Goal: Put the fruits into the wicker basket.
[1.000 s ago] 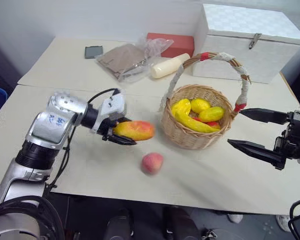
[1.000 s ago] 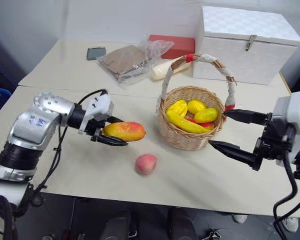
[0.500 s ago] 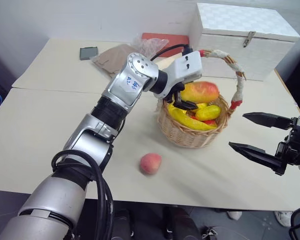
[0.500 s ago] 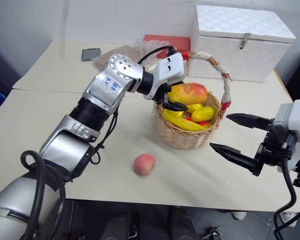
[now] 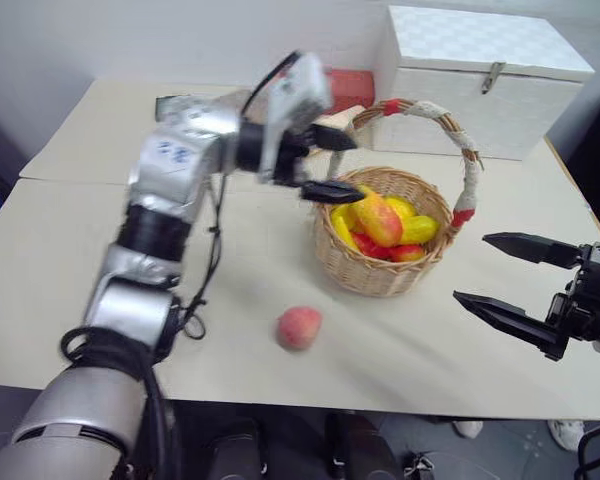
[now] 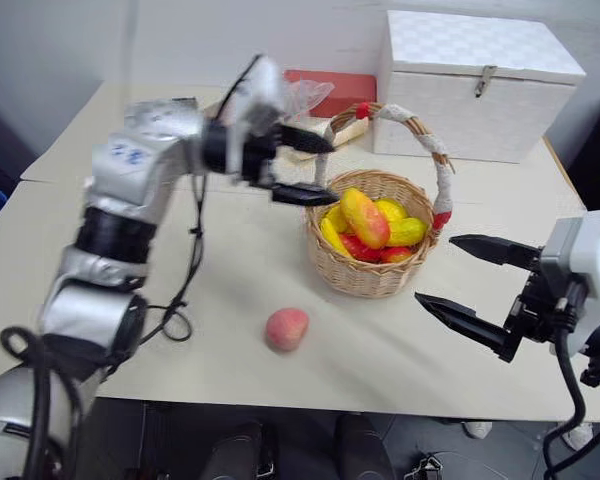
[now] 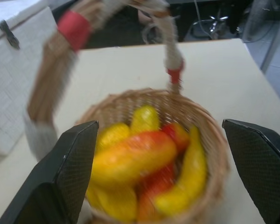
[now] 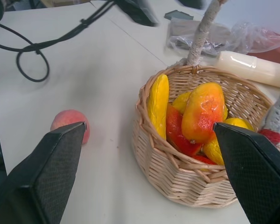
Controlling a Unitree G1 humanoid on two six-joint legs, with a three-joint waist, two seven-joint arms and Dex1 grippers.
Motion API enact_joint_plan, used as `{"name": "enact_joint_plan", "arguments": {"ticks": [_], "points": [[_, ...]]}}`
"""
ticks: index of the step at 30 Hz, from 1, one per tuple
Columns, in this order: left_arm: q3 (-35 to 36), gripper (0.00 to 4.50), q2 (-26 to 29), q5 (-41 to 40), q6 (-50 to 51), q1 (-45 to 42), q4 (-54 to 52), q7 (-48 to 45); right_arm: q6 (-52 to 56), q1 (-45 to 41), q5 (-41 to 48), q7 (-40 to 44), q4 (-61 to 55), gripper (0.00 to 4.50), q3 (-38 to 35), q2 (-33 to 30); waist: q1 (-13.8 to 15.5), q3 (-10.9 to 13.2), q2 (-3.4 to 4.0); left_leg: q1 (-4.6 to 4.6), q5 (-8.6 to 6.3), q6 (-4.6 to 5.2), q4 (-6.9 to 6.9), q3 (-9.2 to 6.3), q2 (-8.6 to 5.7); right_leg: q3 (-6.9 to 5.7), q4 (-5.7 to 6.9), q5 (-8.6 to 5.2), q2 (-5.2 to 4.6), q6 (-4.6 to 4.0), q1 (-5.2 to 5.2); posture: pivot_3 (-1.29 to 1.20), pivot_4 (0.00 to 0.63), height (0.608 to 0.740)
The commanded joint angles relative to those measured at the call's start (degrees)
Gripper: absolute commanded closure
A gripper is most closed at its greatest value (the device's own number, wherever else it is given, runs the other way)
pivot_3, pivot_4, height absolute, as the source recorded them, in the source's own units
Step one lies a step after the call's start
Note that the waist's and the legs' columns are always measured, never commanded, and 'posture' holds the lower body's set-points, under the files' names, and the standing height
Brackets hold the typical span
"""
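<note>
A white latched box (image 5: 485,70) stands behind a cream bottle (image 8: 252,67).

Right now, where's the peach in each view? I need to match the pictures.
Left eye: peach on the table, in front of the basket, toward the robot's left.
Right eye: same spot.
Left wrist: not in it.
Right wrist: on the table beside the basket, partly behind the right hand's finger.
Shared landmark: the basket.

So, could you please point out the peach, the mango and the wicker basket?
peach (image 5: 299,327): left eye view, middle of the fruit.
mango (image 8: 203,113): right wrist view, its upper face.
wicker basket (image 5: 375,277): left eye view, front woven wall.
</note>
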Motion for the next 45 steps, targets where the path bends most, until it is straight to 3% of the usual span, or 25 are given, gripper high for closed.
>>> {"name": "enact_joint_plan", "arguments": {"ticks": [1,5,9,17,31,34,38,42,45], "points": [[2.0,0.04,11.4,-4.0,-0.1,9.0,-13.2,-9.6,-1.1,0.0,0.0,2.3,1.0,0.0,-0.6,-1.1,-0.3,0.0,0.01,0.0,0.0,0.0,0.01,0.0,-0.01,0.01,0.01,0.0,0.0,0.0,0.01,0.0,0.15,0.74],[0.7,0.04,20.9,-2.3,-6.4,19.4,-18.6,-14.3,-0.6,0.5,0.2,5.0,2.1,0.0,-0.5,-1.8,-0.1,0.0,0.01,0.04,-0.01,-0.01,0.02,-0.02,0.03,-0.01,0.0,-0.01,0.01,-0.03,0.05,0.0,0.15,0.74],[-1.3,0.04,22.6,-0.5,-12.9,26.6,-21.2,-14.8,-0.7,1.9,-0.6,8.0,2.2,0.0,0.0,-2.4,1.2,0.0,0.01,0.14,-0.18,0.31,0.05,-0.14,-0.11,-0.08,-0.19,-0.01,-0.1,-0.02,0.31,0.0,0.15,0.74],[-6.6,0.04,10.9,3.2,-14.1,29.2,-18.6,-4.1,0.5,2.1,1.4,7.7,0.7,0.0,-0.3,-2.4,2.2,0.0,0.01,0.22,-0.36,0.62,0.09,-0.47,-0.26,-0.06,-0.44,0.02,-0.22,0.03,0.72,0.0,0.15,0.74],[-17.5,0.04,0.4,12.2,-22.2,24.0,-6.5,-4.2,3.0,1.2,6.6,2.6,-1.5,0.0,-2.1,-3.7,1.3,0.0,0.02,0.24,-0.34,0.6,0.09,-0.55,-0.25,-0.06,-0.43,0.02,-0.23,0.03,0.75,0.0,0.15,0.74],[-17.2,0.63,-0.6,12.4,-21.9,23.6,-6.3,-4.2,3.2,1.5,7.3,1.6,-2.3,0.0,-2.2,-3.6,1.2,0.0,0.01,0.22,-0.34,0.6,0.09,-0.58,-0.24,-0.05,-0.43,0.02,-0.23,0.03,0.75,0.0,0.15,0.74],[-16.1,1.77,1.2,11.0,-20.7,24.1,-8.4,-6.6,3.5,1.7,8.1,0.2,-2.8,0.0,-2.3,-3.6,1.0,0.0,0.02,0.25,-0.34,0.6,0.08,-0.59,-0.18,-0.04,-0.42,0.02,-0.21,0.03,0.75,0.0,0.15,0.74],[-13.3,1.96,5.3,8.0,-19.0,22.4,-10.6,-11.2,3.6,1.3,8.4,-0.8,-2.9,0.0,-2.1,-3.8,1.0,0.0,0.02,0.24,-0.34,0.6,0.08,-0.59,-0.16,-0.05,-0.42,0.02,-0.21,0.02,0.74,0.0,0.15,0.74],[-7.9,1.96,4.9,1.6,-11.8,16.4,-10.5,-11.8,3.4,1.0,8.5,-1.6,-2.9,0.0,-1.7,-3.8,1.4,0.0,0.01,0.22,-0.34,0.6,0.08,-0.6,-0.18,-0.08,-0.43,0.02,-0.23,0.03,0.75,0.0,0.15,0.74]]}}
